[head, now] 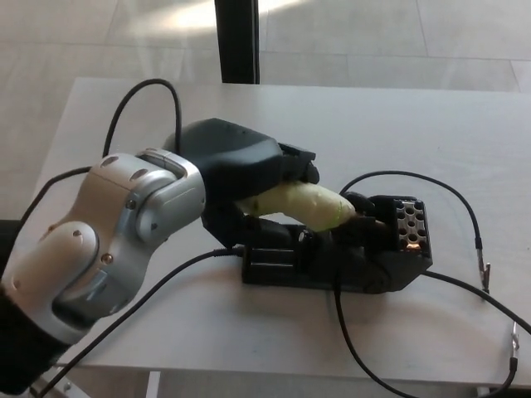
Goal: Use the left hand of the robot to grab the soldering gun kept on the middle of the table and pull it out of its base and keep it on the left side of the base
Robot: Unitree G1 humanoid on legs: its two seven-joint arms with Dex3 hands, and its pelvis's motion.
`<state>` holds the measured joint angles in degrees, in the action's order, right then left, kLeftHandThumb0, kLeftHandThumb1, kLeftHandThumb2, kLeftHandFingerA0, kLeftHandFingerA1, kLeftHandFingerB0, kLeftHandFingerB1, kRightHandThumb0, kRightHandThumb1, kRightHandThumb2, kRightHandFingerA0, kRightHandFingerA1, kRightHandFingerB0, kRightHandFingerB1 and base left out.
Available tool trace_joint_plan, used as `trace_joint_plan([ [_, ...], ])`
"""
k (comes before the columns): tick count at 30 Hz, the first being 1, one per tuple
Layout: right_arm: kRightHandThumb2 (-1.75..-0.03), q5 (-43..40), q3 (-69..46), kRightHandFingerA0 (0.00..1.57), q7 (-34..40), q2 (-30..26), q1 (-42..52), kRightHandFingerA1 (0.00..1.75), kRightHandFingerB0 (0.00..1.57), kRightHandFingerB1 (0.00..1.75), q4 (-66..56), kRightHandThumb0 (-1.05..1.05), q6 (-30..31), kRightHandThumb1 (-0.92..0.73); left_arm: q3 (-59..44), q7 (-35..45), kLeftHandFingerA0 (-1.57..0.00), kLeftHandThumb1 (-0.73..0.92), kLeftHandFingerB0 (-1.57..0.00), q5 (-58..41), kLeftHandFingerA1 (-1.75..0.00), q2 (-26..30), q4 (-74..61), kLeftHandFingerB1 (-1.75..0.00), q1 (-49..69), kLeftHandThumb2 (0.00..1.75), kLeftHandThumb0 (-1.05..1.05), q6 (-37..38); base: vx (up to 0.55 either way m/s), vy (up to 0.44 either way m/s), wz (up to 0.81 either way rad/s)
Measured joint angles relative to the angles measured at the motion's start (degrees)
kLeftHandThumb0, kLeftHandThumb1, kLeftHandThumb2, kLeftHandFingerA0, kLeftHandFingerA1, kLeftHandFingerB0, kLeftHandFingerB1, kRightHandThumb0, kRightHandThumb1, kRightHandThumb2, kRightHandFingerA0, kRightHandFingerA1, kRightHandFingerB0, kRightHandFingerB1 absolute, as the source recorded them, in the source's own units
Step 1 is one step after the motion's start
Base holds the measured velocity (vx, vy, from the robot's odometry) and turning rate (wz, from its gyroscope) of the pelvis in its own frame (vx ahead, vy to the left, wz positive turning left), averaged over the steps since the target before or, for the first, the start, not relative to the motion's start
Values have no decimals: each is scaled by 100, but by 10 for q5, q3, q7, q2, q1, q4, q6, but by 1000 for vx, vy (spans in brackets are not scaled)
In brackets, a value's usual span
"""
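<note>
Left hand [249, 178] around soldering gun [303, 203], gun tip inside base [332, 257].

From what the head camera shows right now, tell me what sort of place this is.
Probably an electronics workbench: a pale table carries a black soldering base with leads, and the left hand wraps the soldering gun.

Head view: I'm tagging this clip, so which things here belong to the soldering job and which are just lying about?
Part of the job:
left hand, closed around the handle
soldering gun, still seated in its holder
base
black cables looping across the table
clips at the cable ends

Just lying about:
dark post behind the table
</note>
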<state>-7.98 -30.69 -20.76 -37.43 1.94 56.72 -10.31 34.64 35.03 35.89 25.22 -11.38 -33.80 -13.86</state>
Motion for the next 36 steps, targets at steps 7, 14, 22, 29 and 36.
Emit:
trace_joint_plan([
  [7, -77, -3, 4, 97, 5, -1, -4, 119, 64, 129, 10, -105, -9, -65, -41, -38, -99, 73, -41, -7, -148, -39, 5, -50, 39, 65, -30, 20, 0, 0, 0],
  [14, -77, -5, 5, 104, 9, -1, -4, 111, 74, 121, 11, -105, -13, -63, -56, -95, -84, 64, -71, -3, -121, -57, 21, -59, 70, 84, -8, 63, 0, 0, 0],
  [22, -80, -6, 7, 107, 11, -2, -10, 112, 71, 125, 9, -105, -13, -65, -14, -123, -89, 54, -80, 50, -163, -16, 18, -68, 47, 57, -20, 85, 0, 0, 0],
  [29, -73, -6, 12, 109, 11, -3, -25, 107, 71, 122, 14, -105, -15, -64, 9, -155, -86, 58, -78, 91, -171, 12, 15, -82, 49, 60, -16, 98, 0, 0, 0],
  [36, -86, -6, 14, 117, 13, -10, -40, 104, 74, 123, 20, -105, -18, -63, 11, -194, -90, 62, -82, 119, -171, 22, 31, -86, 56, 70, -15, 125, 0, 0, 0],
])
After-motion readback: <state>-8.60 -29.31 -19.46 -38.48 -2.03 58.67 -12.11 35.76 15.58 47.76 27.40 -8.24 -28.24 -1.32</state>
